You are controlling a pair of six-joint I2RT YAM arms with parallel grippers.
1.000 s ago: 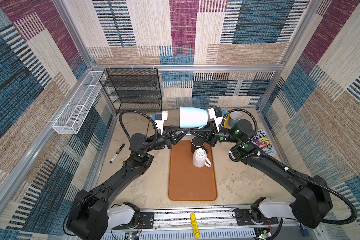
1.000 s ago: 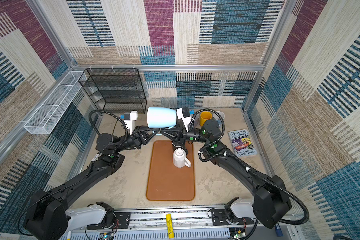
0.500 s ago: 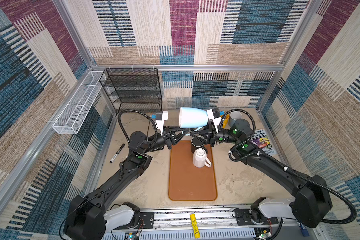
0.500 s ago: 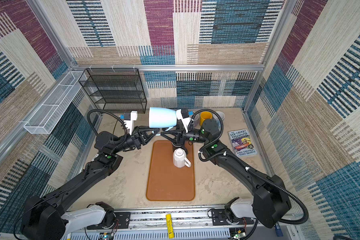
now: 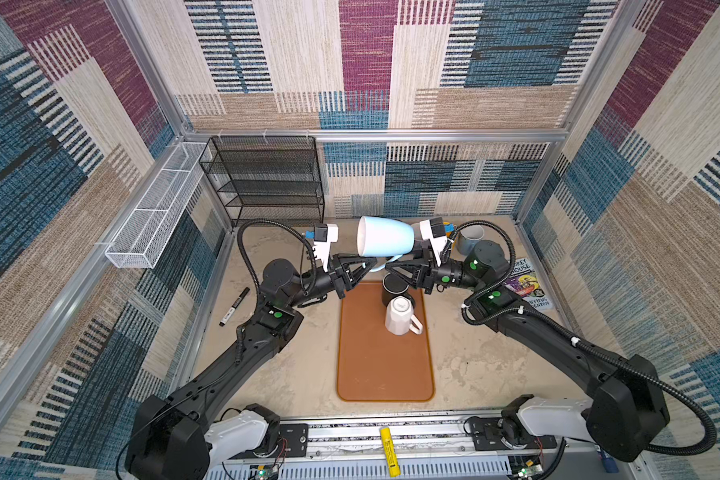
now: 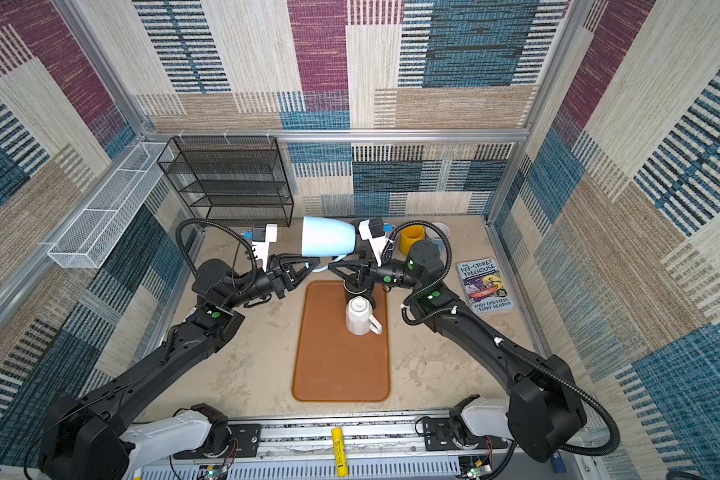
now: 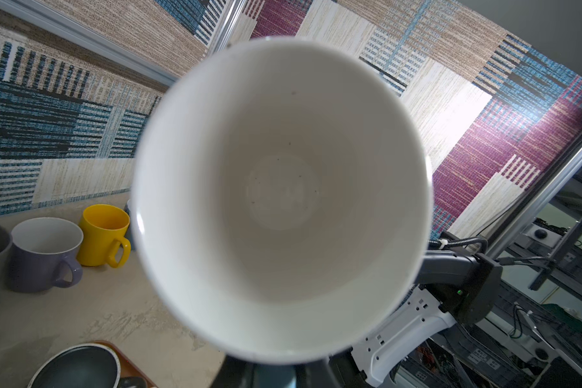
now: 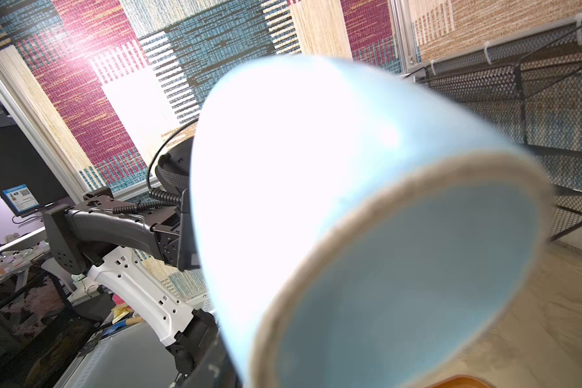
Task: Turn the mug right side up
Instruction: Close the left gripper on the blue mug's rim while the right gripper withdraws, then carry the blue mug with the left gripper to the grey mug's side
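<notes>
Raised over the far end of a smooth brown mat (image 5: 385, 370), a glossy pale blue mug (image 5: 385, 241) with a white inside hangs on its side. Its mouth faces the left arm, and its flared wall narrows to a base ringed in rough, unglazed clay. The left gripper (image 5: 368, 262) is pinched tight on the mug's curved handle underneath. The right gripper (image 5: 391, 267) sits just beside it at the handle; whether its fingers are apart cannot be told. Below stand a black cup (image 5: 393, 286) and an upturned, faceted white cup (image 5: 399, 318). A black wire rack (image 5: 267, 178), a yellow cup (image 6: 411, 240), a book (image 5: 528, 286) and a marker (image 5: 234, 306) ring the sandy tabletop (image 5: 466, 365).
</notes>
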